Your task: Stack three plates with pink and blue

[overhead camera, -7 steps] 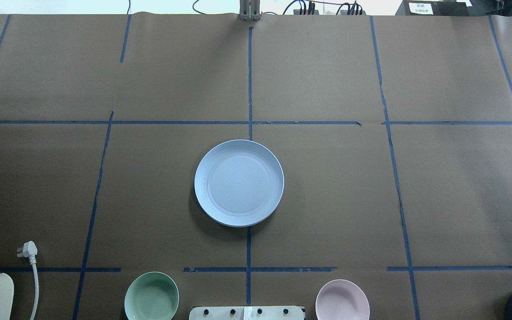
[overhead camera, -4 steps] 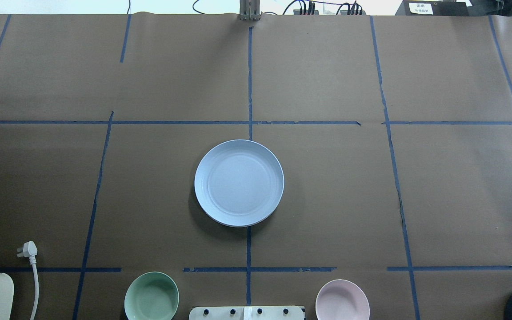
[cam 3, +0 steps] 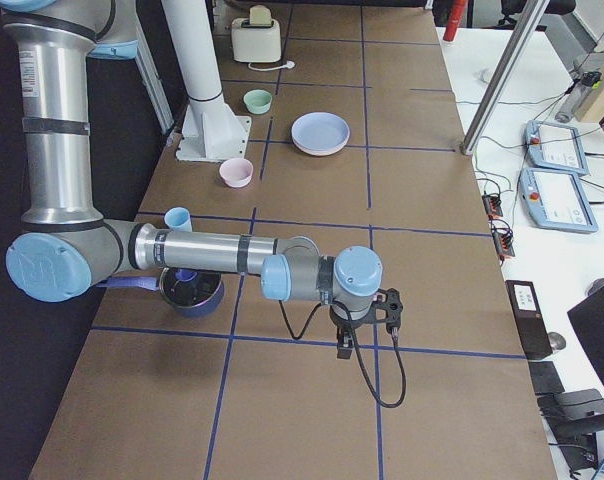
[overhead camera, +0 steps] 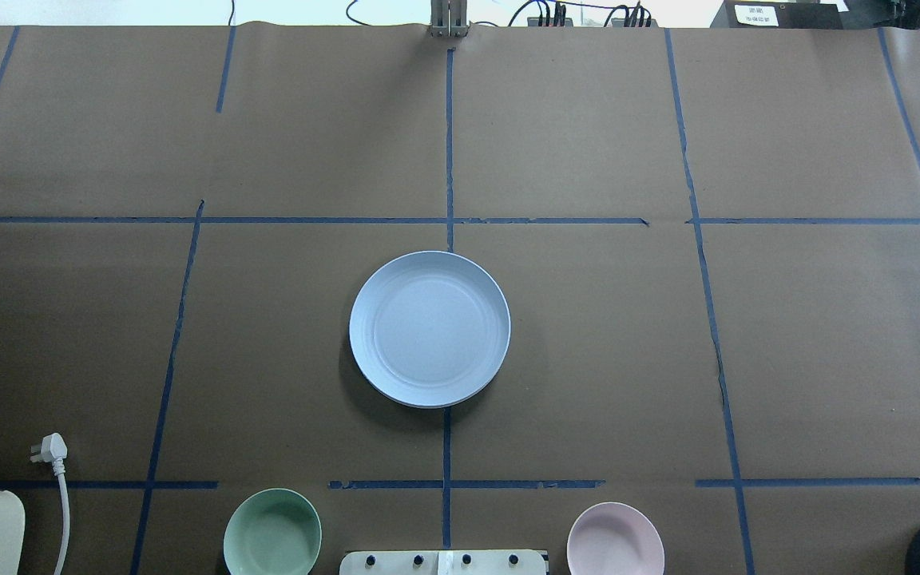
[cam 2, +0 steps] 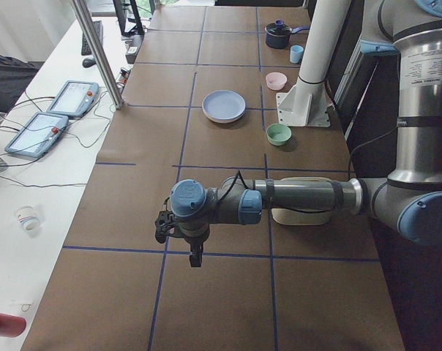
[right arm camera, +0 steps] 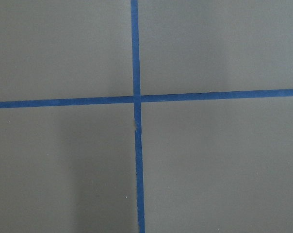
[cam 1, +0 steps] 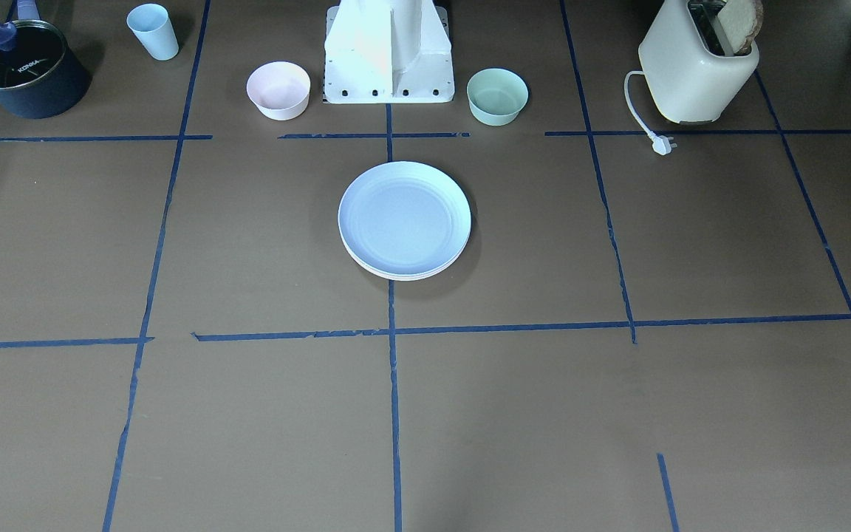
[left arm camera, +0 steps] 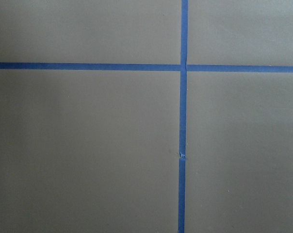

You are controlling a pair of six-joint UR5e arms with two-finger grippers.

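Observation:
A light blue plate [overhead camera: 428, 327] lies in the middle of the table, on top of a stack; in the front-facing view [cam 1: 403, 216] pale rims of lower plates show under its near edge. Neither gripper is near it. My left gripper [cam 2: 194, 256] hangs over the table's left end, seen only in the exterior left view. My right gripper [cam 3: 344, 345] hangs over the table's right end, seen only in the exterior right view. I cannot tell whether either is open or shut. Both wrist views show only brown paper and blue tape.
A green bowl [overhead camera: 272, 533] and a pink bowl [overhead camera: 615, 539] stand beside the robot base [cam 1: 388, 52]. A toaster [cam 1: 695, 70] with a white plug [overhead camera: 49, 449], a dark pot [cam 1: 25, 70] and a blue cup [cam 1: 154, 31] stand along the robot's edge.

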